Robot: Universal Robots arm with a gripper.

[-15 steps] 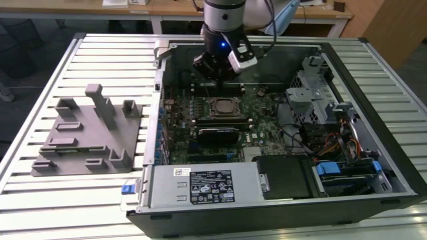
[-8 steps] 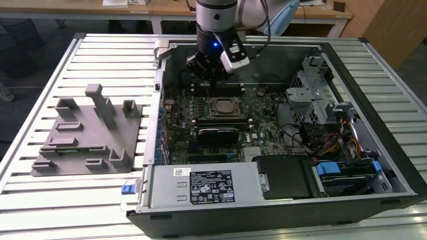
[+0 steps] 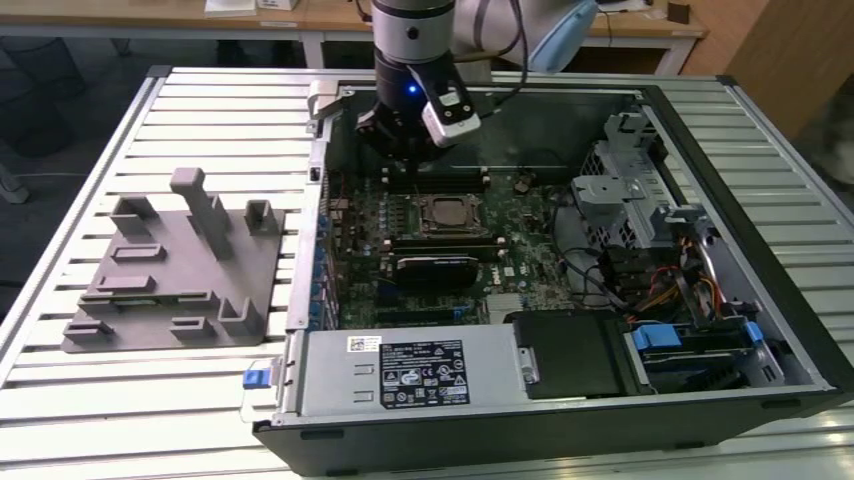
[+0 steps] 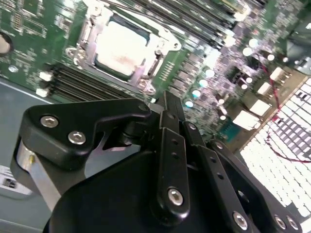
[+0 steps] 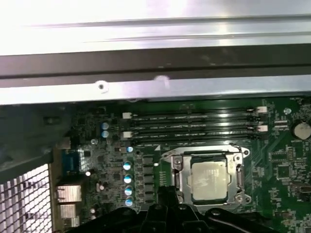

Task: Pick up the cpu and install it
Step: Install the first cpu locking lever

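I judge the install all but done: the cpu (image 5: 210, 179) already sits inside its socket frame (image 5: 208, 151) on the motherboard (image 3: 441, 240), my gripper (image 4: 170, 109) hangs just beside it, closed on nothing, so only a clean retreat remains.

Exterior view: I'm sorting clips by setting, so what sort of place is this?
Probably a robotics lab or test bench for computer assembly. An open desktop computer case lies on a slatted metal table, a grey plastic fixture stands beside it, and wooden desks line the back.
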